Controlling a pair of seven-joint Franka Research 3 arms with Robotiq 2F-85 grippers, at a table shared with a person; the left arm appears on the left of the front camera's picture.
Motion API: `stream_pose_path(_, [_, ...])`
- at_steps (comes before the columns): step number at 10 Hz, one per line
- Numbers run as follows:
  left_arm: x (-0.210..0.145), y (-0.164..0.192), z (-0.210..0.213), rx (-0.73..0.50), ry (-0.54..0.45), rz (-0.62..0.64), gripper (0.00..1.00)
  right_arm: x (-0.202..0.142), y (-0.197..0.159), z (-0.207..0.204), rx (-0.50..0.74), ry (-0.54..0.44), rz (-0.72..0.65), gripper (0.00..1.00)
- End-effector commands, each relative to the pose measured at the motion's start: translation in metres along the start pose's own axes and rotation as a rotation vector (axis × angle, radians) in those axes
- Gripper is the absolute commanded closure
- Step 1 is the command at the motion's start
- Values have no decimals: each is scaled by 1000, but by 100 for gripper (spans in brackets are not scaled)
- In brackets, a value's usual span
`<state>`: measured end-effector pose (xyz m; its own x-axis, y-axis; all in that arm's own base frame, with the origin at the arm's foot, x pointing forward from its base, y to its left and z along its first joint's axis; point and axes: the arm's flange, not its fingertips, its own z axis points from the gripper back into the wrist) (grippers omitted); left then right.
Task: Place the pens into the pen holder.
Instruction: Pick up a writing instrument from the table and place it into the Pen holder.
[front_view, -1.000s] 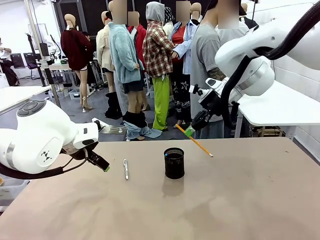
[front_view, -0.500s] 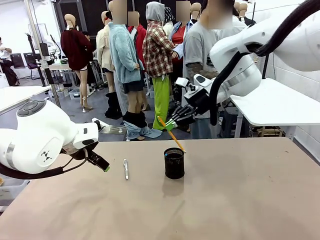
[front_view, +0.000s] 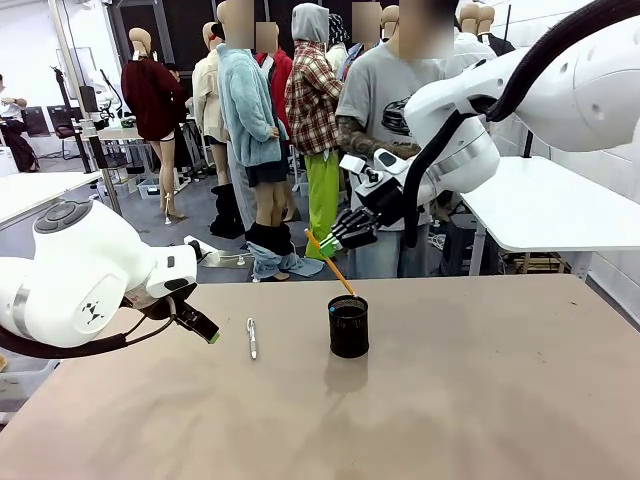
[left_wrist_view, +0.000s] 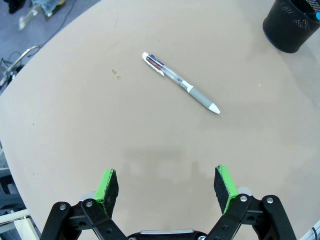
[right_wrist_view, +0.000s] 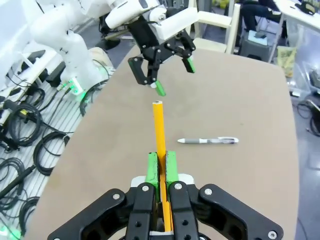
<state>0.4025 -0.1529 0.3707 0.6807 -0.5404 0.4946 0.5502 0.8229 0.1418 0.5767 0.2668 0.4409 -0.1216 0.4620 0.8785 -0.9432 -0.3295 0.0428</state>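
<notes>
Above the pen holder (front_view: 348, 326), the pencil (front_view: 336, 272) is clamped slanted in the right gripper (front_view: 326, 246); its tip should be lined up over the mouth first. The jaws of the left gripper (left_wrist_view: 167, 182) are spread near the silver pen (left_wrist_view: 180, 82).

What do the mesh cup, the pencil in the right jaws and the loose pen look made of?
Black cylindrical mesh cup: matte, probably metal wire, its wall finely perforated. Yellow-orange pencil: likely painted wood, smooth even coat. Silver-white pen: seemingly glossy plastic, clear barrel showing coloured refills; grey grip maybe rubber.
</notes>
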Motion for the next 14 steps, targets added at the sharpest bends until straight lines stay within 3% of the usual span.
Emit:
stream_pose_path(1, [-1,2,1,0,-2,5,0,-2,-16,-4,28,6,15,100])
stream_pose_path(9, [-1,2,1,0,-2,5,0,-40,-40,-8,51,-10,-97,100])
stream_pose_path(10, [-1,2,1,0,-2,5,0,-43,-40,-8,48,-12,-104,86])
stream_pose_path(13, [-1,2,1,0,-2,5,0,-44,-33,-1,31,-28,-97,26])
stream_pose_path(14, [-1,2,1,0,-2,5,0,-44,-29,3,23,-42,-93,12])
